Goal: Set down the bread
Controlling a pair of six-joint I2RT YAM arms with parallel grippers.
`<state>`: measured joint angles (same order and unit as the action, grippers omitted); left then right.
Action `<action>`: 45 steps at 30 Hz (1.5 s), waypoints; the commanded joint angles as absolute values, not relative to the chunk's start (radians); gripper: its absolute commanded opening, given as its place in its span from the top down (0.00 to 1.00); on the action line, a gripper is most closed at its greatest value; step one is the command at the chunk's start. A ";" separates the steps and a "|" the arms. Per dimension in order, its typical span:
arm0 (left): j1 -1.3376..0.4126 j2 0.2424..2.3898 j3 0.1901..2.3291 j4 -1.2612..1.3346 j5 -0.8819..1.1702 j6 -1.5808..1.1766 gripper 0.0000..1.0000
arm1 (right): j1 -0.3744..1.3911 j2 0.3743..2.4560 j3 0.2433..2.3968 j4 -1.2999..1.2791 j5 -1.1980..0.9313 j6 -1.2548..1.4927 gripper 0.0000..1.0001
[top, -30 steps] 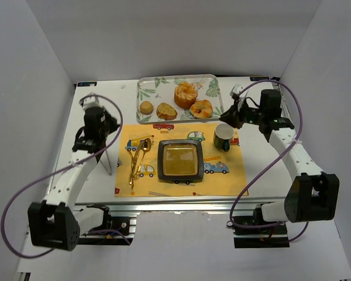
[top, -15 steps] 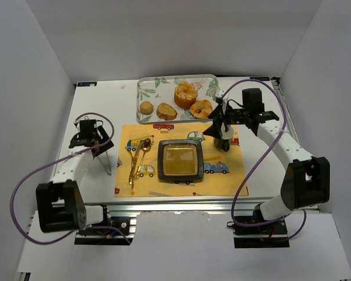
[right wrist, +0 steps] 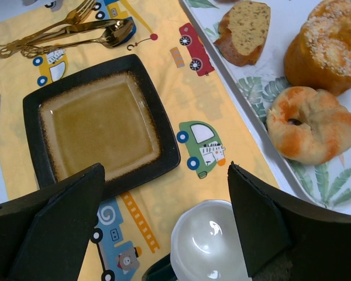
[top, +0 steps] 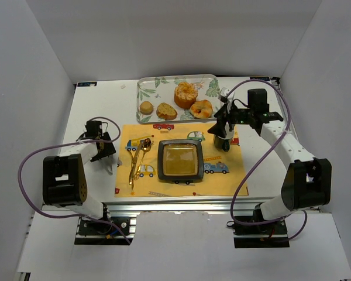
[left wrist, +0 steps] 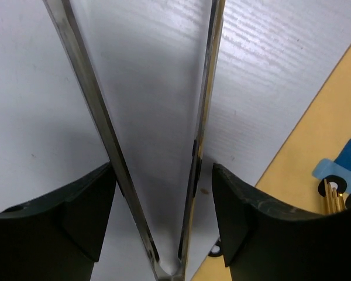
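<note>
Carrying everything, the white tabletop (top: 93, 111) has a yellow placemat (top: 222, 175) spread over its middle, and a leaf-printed tray (top: 155, 88) sits at 12 o'clock of that mat. A dark square plate (top: 179, 160) lies bare at the mat's centre, probably the spot meant to receive the food.

The right tool (right wrist: 164, 170) hangs over the mat's 2 o'clock corner, fingers spread wide with nothing between them. It looks down on the mat's edge rather than on the tray, so I judge that the grasp is not yet begun. The left tool (left wrist: 162, 170) sits off the mat at 9 o'clock, its fingers open around steel tongs (left wrist: 92, 99). It is closing on their splayed arms, likely clear of the work.

The bread (top: 186, 93), tall and golden-orange, stands on the tray at 12 o'clock of the plate, untouched. A green mug (top: 222, 141) stands right under the right tool, at 3 o'clock of the plate, and could be knocked.

A glazed donut (top: 201, 109) lies just beside the bread at its 4 o'clock, squarely between it and the right tool. That makes it the main obstacle to a direct reach. A toast slice (top: 166, 111) lies at the bread's 8 o'clock, with a small bun (top: 146, 107) beyond it. Gold cutlery (top: 136, 161) rests at 9 o'clock of the plate.
</note>
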<state>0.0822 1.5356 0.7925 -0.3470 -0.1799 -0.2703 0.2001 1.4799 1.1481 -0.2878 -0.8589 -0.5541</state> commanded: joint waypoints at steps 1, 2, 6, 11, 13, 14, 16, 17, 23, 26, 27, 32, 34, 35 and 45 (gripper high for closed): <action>0.084 1.503 0.717 -0.279 -0.155 -0.301 0.25 | 0.180 1.454 1.155 -0.270 -0.870 -0.554 0.11; 0.084 1.502 0.706 -0.273 -0.150 -0.308 0.25 | 0.178 1.456 1.158 -0.275 -0.874 -0.554 0.11; 0.084 1.497 0.657 -0.249 -0.140 -0.342 0.29 | 0.173 1.460 1.163 -0.275 -0.884 -0.543 0.11; 0.084 1.461 0.655 -0.232 -0.129 -0.357 0.63 | 0.170 1.457 1.164 -0.275 -0.882 -0.546 0.11; 0.084 1.427 0.679 -0.242 -0.123 -0.364 0.78 | 0.166 1.453 1.163 -0.276 -0.882 -0.548 0.11; 0.084 1.392 0.716 -0.247 -0.112 -0.367 0.82 | 0.166 1.451 1.163 -0.278 -0.881 -0.548 0.11; 0.084 1.358 0.765 -0.285 -0.072 -0.376 0.91 | 0.161 1.447 1.161 -0.281 -0.881 -0.549 0.11; 0.083 1.333 0.796 -0.301 -0.048 -0.383 0.92 | 0.160 1.444 1.160 -0.282 -0.881 -0.548 0.11; 0.045 1.282 0.966 -0.342 0.142 -0.554 0.75 | 0.150 1.433 1.149 -0.282 -0.884 -0.548 0.10; 0.022 1.296 1.002 -0.348 0.213 -0.616 0.63 | 0.149 1.434 1.144 -0.279 -0.891 -0.545 0.10; 0.015 1.313 1.031 -0.359 0.219 -0.621 0.61 | 0.149 1.434 1.143 -0.279 -0.891 -0.543 0.11; -0.079 1.388 1.144 -0.388 0.242 -0.614 0.55 | 0.147 1.437 1.143 -0.278 -0.900 -0.545 0.11; -0.135 1.443 1.224 -0.394 0.244 -0.609 0.53 | 0.147 1.439 1.143 -0.276 -0.900 -0.543 0.11; -0.149 1.465 1.248 -0.399 0.245 -0.603 0.53 | 0.147 1.439 1.143 -0.275 -0.902 -0.542 0.11; -0.248 1.718 1.442 -0.275 0.285 -0.686 0.51 | 0.130 1.414 1.123 -0.276 -0.900 -0.549 0.11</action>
<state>-0.2382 1.6886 1.3830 -0.3367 0.2546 -0.6456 0.1413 1.4479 1.1286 -0.2897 -0.8761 -0.5522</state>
